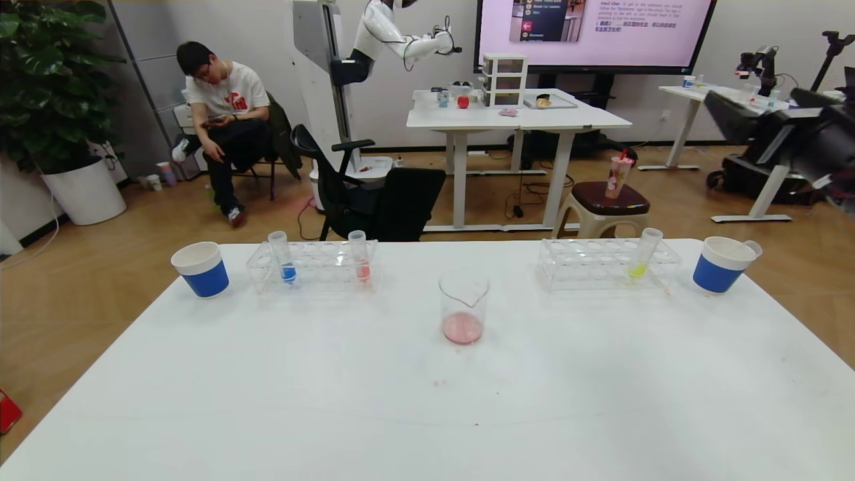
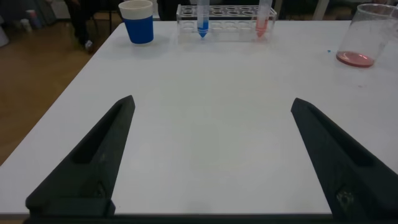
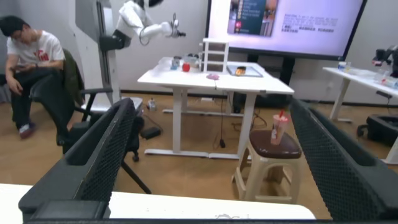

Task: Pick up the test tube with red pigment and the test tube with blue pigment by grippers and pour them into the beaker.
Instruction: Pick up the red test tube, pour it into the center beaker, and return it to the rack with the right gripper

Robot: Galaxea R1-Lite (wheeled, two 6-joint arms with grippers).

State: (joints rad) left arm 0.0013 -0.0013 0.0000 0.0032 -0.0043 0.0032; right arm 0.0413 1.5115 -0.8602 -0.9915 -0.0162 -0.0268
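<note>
The blue-pigment test tube (image 1: 286,257) and the red-pigment test tube (image 1: 361,258) stand upright in a clear rack (image 1: 314,270) at the table's far left. Both tubes also show in the left wrist view, blue (image 2: 203,18) and red (image 2: 262,18). The glass beaker (image 1: 463,307) stands mid-table with a little pink-red liquid in it; it also shows in the left wrist view (image 2: 364,34). My left gripper (image 2: 212,101) is open and empty over bare tabletop, well short of the rack. My right gripper (image 3: 211,102) is open and empty, facing out past the table's far edge.
A second rack (image 1: 604,267) at the far right holds a yellow-liquid tube (image 1: 642,257). Blue-and-white paper cups stand at the far left (image 1: 202,268) and far right (image 1: 721,264). Small red drops (image 1: 437,383) lie in front of the beaker. A black chair (image 1: 374,194) stands behind the table.
</note>
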